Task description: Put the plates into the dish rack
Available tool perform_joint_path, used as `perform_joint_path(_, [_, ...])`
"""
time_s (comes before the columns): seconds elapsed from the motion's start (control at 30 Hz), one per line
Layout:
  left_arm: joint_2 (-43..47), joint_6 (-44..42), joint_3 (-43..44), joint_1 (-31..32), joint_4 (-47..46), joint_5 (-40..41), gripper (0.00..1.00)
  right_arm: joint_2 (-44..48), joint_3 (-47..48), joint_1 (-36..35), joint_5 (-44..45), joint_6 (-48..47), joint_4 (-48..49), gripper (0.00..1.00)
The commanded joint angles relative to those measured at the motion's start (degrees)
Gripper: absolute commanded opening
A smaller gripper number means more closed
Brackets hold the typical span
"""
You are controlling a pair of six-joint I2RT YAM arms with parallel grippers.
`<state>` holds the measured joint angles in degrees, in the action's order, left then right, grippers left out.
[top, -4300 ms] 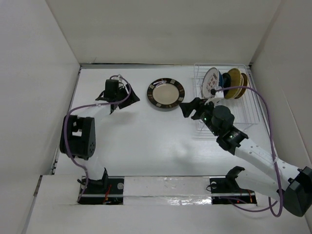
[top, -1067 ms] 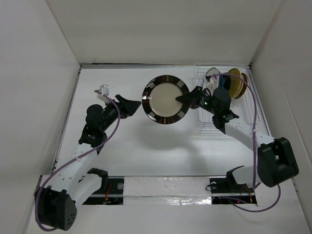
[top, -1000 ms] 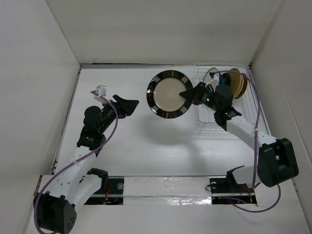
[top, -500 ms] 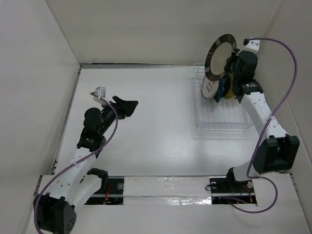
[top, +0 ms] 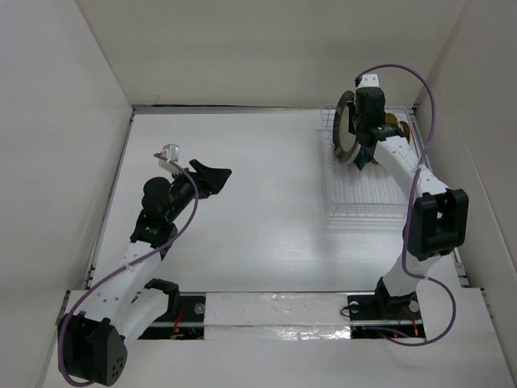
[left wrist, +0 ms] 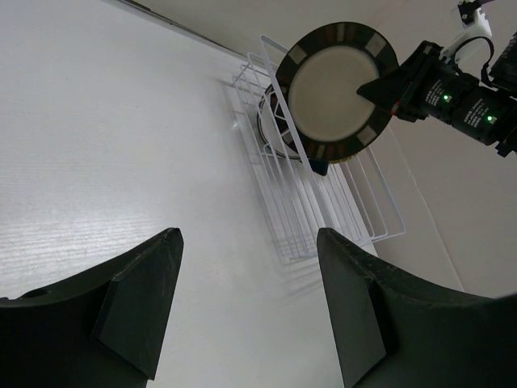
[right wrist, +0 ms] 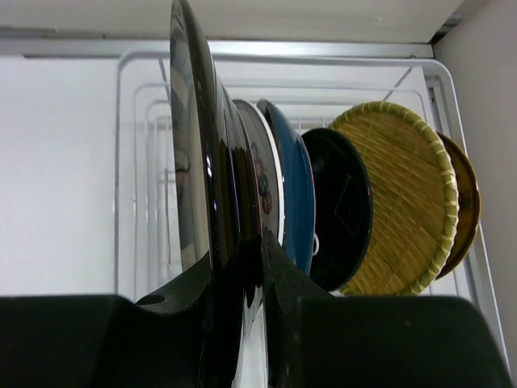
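My right gripper (top: pixel 356 137) is shut on the rim of the black-rimmed cream plate (top: pixel 342 129). It holds the plate upright and edge-on at the left end of the white wire dish rack (top: pixel 371 194). In the right wrist view the plate (right wrist: pixel 196 162) stands just left of the white plate with red marks (right wrist: pixel 263 174). Behind those stand a blue plate (right wrist: pixel 292 186), a dark plate (right wrist: pixel 343 210), a woven yellow plate (right wrist: pixel 402 194) and a brown-yellow plate (right wrist: pixel 462 210). My left gripper (top: pixel 212 175) hovers open and empty over the table's left half, facing the rack (left wrist: pixel 315 210).
The rack sits in the far right corner against the white back and right walls. A purple cable loops from the right wrist above the rack (top: pixel 404 77). The left arm's own cable arcs beside its forearm (top: pixel 187 212).
The right arm has brought the black-rimmed plate up from the table to the rack's left end. The left arm has risen and shifted.
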<state>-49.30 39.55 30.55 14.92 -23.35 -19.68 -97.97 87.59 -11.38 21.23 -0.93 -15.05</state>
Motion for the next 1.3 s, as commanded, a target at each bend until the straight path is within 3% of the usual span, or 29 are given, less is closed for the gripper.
perform_joint_path(0.0, [0.8,-0.4,0.9,-0.1,-2.5,-0.6,0.64,3.2,4.1,-0.9,5.0,-2.7,9.3,0.0])
perform_joint_path(0.23, [1.0,-1.0,1.3,-0.1,-1.0,0.3,0.65,0.9,1.7,-2.8,5.4,-1.8,9.5,0.0])
perform_joint_path(0.43, [2.5,-2.0,2.4,-0.1,1.5,1.8,0.65,-0.3,1.3,-4.7,8.1,0.6,8.8,0.34])
perform_joint_path(0.5, [3.2,-2.1,2.5,-0.1,1.9,2.2,0.65,1.4,1.0,-4.7,7.2,2.7,8.9,0.49])
perform_joint_path(0.63, [3.2,-2.7,3.6,-0.1,3.1,2.7,0.66,7.2,-0.3,-4.7,4.6,5.7,9.8,0.68])
perform_joint_path(0.7, [3.2,-2.9,4.4,-0.1,4.6,3.1,0.66,9.8,-1.1,-4.7,3.8,7.0,9.8,0.74])
perform_joint_path(0.8, [3.6,-3.5,5.9,-0.1,6.2,3.8,0.67,15.5,-3.5,-5.2,0.9,10.8,11.2,0.75])
perform_joint_path(0.9, [4.0,-3.8,7.4,-0.1,8.0,4.3,0.68,20.4,-8.5,-6.9,-3.8,15.8,13.7,0.75])
perform_joint_path(0.97, [4.7,-4.4,9.2,-0.1,9.3,4.8,0.69,25.5,-12.2,-9.0,-10.0,18.2,18.4,0.69])
perform_joint_path(1.07, [7.0,-6.1,11.4,-0.1,12.4,6.6,0.7,31.9,-19.8,-12.3,-18.5,21.6,25.2,0.19])
perform_joint_path(1.13, [8.7,-7.8,12.4,-0.1,14.8,8.0,0.71,35.5,-23.7,-16.4,-21.9,23.2,28.4,0.0])
perform_joint_path(1.2, [11.3,-9.1,13.9,-0.1,17.3,9.7,0.72,37.5,-25.0,-20.8,-27.5,21.6,29.6,0.0])
perform_joint_path(1.27, [13.5,-10.7,14.9,-0.1,19.0,11.9,0.72,40.8,-25.7,-23.7,-25.5,20.4,27.9,0.0])
